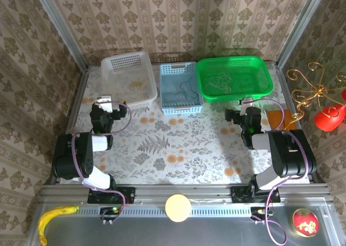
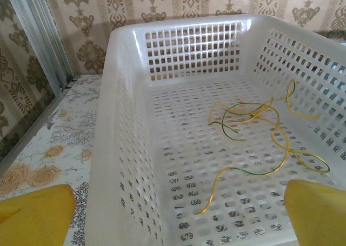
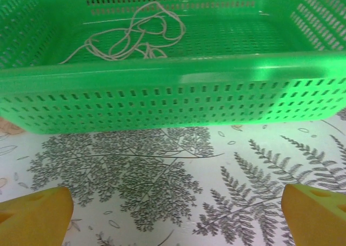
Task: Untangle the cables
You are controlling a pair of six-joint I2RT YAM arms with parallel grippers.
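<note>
Three slotted plastic baskets stand in a row along the far side of the table [image 1: 178,143], whose cloth is printed with ferns and orange flowers. The white basket [image 1: 128,78] is far left, the smaller pale blue basket [image 1: 180,87] sits in the middle, and the wide green basket [image 1: 233,78] is far right.

The cables are divided among the baskets. On the grid floor of the white basket, a thin yellow-and-green cord [image 2: 275,135] lies in loose, wavy loops. A pale cord [image 3: 135,32] is curled in open rings on the floor of the green basket. A dark cord [image 1: 183,90] squiggles across the floor of the blue basket.

The left gripper [image 1: 104,101] sits just near of the white basket. Its blunt yellow fingers [image 2: 35,216] are spread wide with nothing between them. The right gripper [image 1: 247,101] sits just near of the green basket's smooth, glossy rim. Its yellow fingertips [image 3: 316,213] are also spread wide, holding nothing, above the fern print.
</note>
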